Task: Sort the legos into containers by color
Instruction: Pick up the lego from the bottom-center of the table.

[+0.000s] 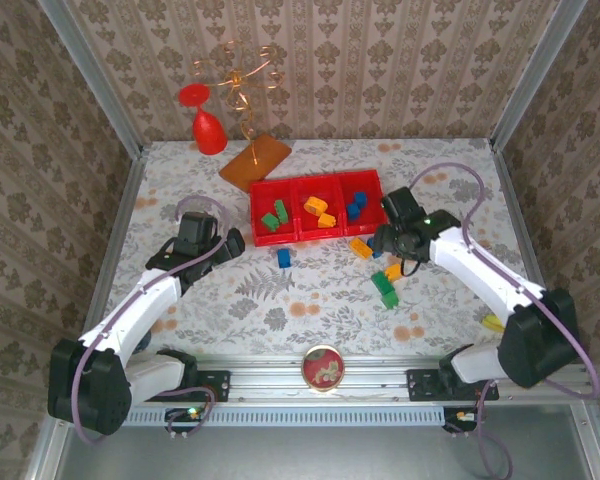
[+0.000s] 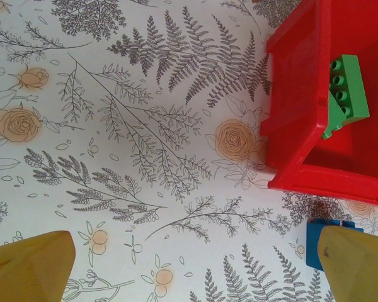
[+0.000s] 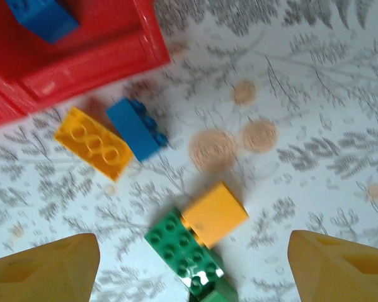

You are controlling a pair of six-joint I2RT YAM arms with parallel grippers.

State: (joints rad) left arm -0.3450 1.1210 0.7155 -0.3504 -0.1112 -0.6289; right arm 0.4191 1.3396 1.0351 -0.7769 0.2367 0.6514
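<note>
The red tray has three compartments, holding green, orange and blue legos. My left gripper hangs open over bare table beside the tray's left corner. A loose blue brick lies by its right finger. Open as well, my right gripper hovers above a green brick touching an orange one. Further off lie an orange brick and a blue brick, next to the tray wall.
A red goblet and a copper wire shape stand at the back left beside an orange-brown board. A yellow object lies by the right arm. A round disc sits on the front rail.
</note>
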